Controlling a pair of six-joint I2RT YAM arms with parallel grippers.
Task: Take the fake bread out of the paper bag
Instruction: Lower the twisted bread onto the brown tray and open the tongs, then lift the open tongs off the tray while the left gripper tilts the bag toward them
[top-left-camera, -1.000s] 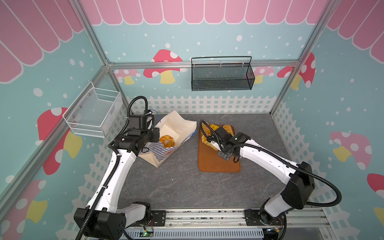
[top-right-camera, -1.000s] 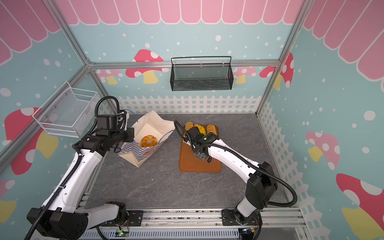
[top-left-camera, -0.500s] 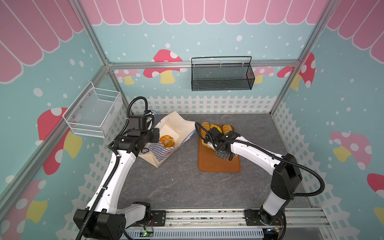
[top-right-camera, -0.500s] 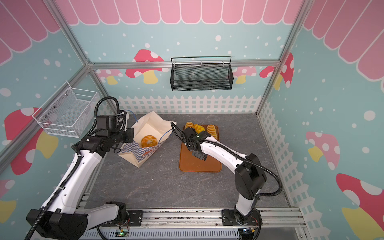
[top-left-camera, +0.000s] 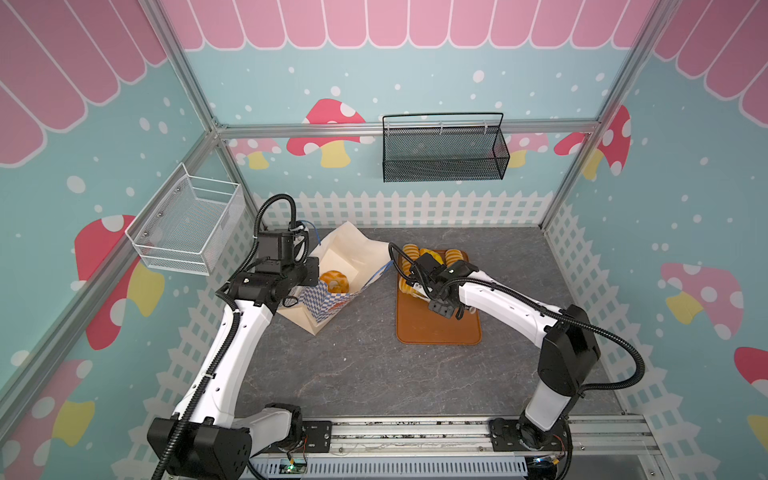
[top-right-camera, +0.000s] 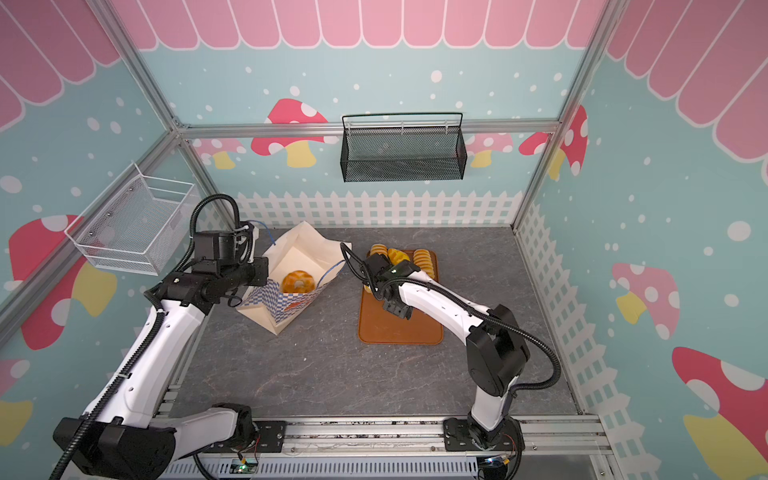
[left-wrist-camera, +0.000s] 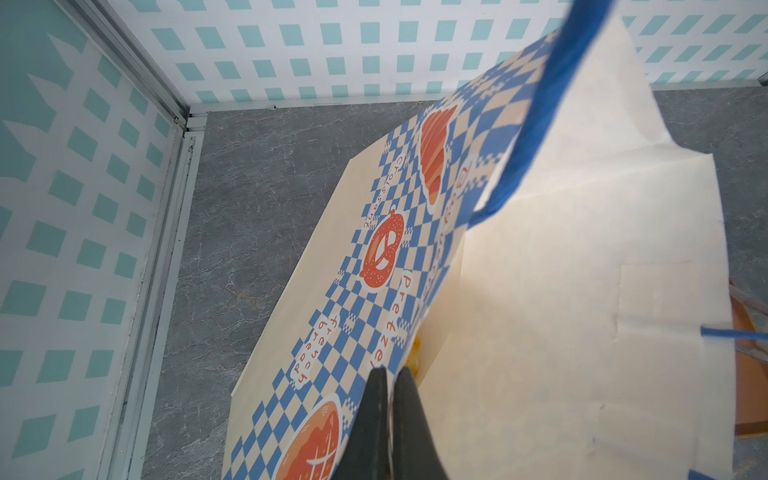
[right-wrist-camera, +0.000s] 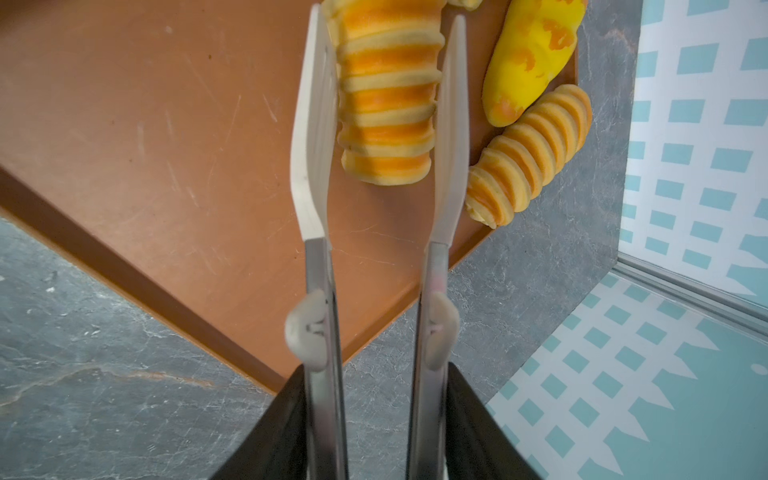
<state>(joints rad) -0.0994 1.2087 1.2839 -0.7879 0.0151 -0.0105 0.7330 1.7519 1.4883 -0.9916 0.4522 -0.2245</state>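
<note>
Tongs (right-wrist-camera: 309, 145) have sprung apart in the last second. The right claw (right-wrist-camera: 374, 415) has eased its squeeze on their handles but still grips them. The blades now stand either side of a ridged loaf (right-wrist-camera: 388, 104) lying on the tray (right-wrist-camera: 166, 124).

That loaf is not in the bag (top-left-camera: 353, 253) yet: it rests by the tray's bag-side edge, near other bread (top-left-camera: 453, 255) along the tray's far end.

The left claw (left-wrist-camera: 390, 399) is unchanged, pressed together on the bag's rim, holding it tipped open just beside the tray on the worktop (top-left-camera: 365, 365).

A doughnut (top-left-camera: 332, 280) is already visible inside the bag, but the job is not finished. The tongs probably need to close on the loaf and lift it into the bag.
</note>
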